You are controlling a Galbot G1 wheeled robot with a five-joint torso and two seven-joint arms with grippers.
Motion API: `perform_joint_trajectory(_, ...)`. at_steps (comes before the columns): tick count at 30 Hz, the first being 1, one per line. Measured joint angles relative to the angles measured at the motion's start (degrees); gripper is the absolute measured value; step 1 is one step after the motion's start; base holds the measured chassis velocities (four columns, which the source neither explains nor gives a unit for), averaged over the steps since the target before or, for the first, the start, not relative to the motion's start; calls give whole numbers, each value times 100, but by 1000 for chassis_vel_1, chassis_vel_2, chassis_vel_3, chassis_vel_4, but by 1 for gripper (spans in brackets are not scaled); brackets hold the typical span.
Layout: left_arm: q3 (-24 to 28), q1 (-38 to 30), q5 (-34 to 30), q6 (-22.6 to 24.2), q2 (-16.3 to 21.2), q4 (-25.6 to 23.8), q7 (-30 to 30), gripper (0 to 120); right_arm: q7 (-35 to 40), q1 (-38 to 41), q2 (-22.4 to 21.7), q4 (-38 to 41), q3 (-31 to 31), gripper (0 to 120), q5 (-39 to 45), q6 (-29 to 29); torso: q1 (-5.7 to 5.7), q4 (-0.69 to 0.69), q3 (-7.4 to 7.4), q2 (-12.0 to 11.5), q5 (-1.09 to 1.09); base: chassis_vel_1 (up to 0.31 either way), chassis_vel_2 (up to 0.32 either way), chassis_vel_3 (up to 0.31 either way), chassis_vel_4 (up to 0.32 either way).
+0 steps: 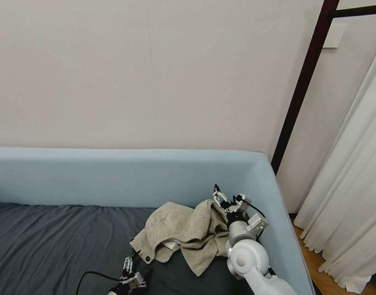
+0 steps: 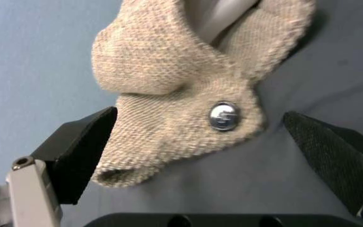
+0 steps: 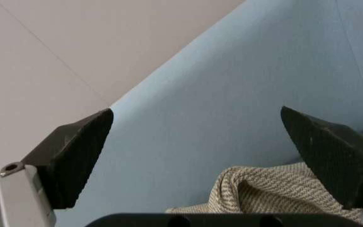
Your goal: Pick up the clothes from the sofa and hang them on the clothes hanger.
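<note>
The sofa [image 1: 114, 178] fills the head view's lower half, with the dark rack [image 1: 301, 86] at upper right. The beige garment [image 1: 182, 230] lies crumpled on the seat at lower centre, so picking up and hanging both look still to do. The right gripper [image 1: 228, 200] and left gripper [image 1: 130, 265] flank it, both spread open and empty.

1. The right gripper [image 3: 196, 111] has its two black fingers [image 3: 74, 151] spread wide apart, touching nothing
2. A fold of beige knitted cloth [image 3: 276, 191] shows between them, close to the gripper's base
3. Behind the cloth stands the pale blue sofa back [image 3: 232, 94], with a plain wall [image 3: 62, 47] beyond its edge
</note>
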Motion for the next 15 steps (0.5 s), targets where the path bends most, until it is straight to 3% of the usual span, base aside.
perform_joint_trajectory(15,488,-241,-307,331,-16,115,-397,100,32,-40,-3,8,29,100,22,-18,0,0,0,0,0,0,0,0,0)
